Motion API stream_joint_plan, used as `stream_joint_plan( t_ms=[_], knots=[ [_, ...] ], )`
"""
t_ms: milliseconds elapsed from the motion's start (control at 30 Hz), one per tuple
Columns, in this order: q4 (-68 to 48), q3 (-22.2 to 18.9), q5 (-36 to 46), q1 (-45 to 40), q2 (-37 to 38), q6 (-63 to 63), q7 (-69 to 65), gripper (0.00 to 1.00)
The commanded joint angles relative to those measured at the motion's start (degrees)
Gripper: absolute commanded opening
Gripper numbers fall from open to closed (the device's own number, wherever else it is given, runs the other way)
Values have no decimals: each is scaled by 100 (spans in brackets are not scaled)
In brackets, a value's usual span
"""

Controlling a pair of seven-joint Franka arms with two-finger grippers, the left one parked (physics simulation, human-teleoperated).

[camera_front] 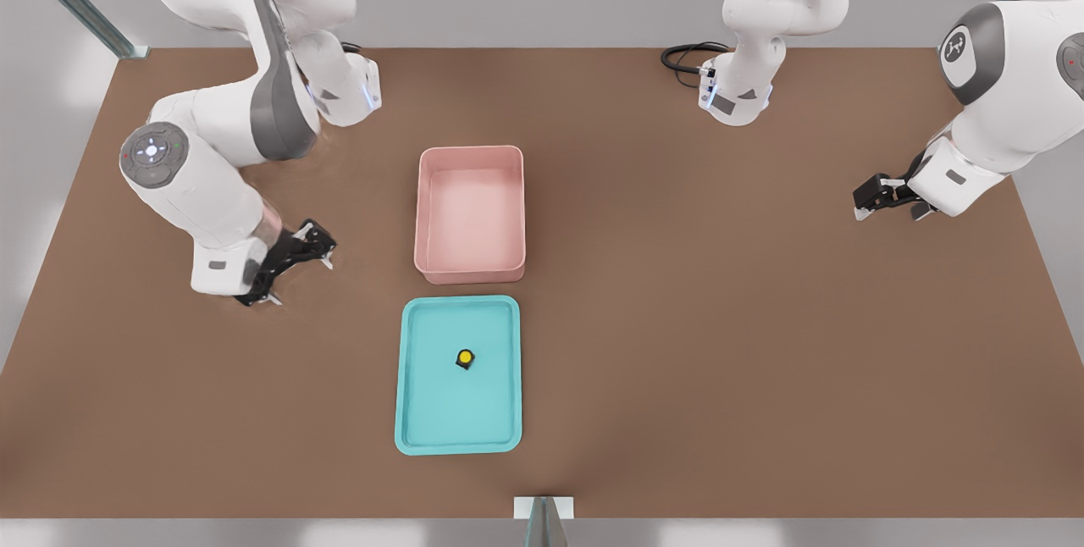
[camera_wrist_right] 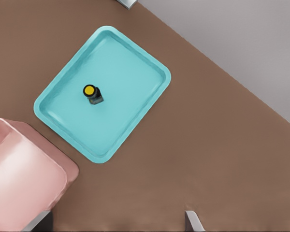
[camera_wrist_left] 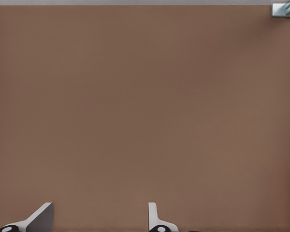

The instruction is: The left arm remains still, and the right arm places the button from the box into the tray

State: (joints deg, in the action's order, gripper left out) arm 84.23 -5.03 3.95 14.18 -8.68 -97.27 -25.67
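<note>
Button upright in tray, near centre, yellow top up; also seen in wrist view. Box just beside tray, empty. Gripper off to front view's left above desk, well apart from both, fingers spread, holding nothing. Judgement: placing done; step now is retreat — keep gripper high, clear of tray rim, avoid nudging button.

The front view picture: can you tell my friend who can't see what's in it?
A tiny yellow button sits in a teal tray; the pink box behind it is empty. The right arm's gripper hangs open over the brown table on the front view's left, away from both.
</note>
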Motion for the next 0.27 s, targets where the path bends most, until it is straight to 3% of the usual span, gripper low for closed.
stream_joint_plan(
  t_ms=[0,67,233],
  knots=[
    [489,11,98,-310,719,1712,4009,100],
    [-345,2,-105,-337,95,1817,3797,100],
    [-495,29,-280,-328,-20,1896,3850,100]
  ],
)
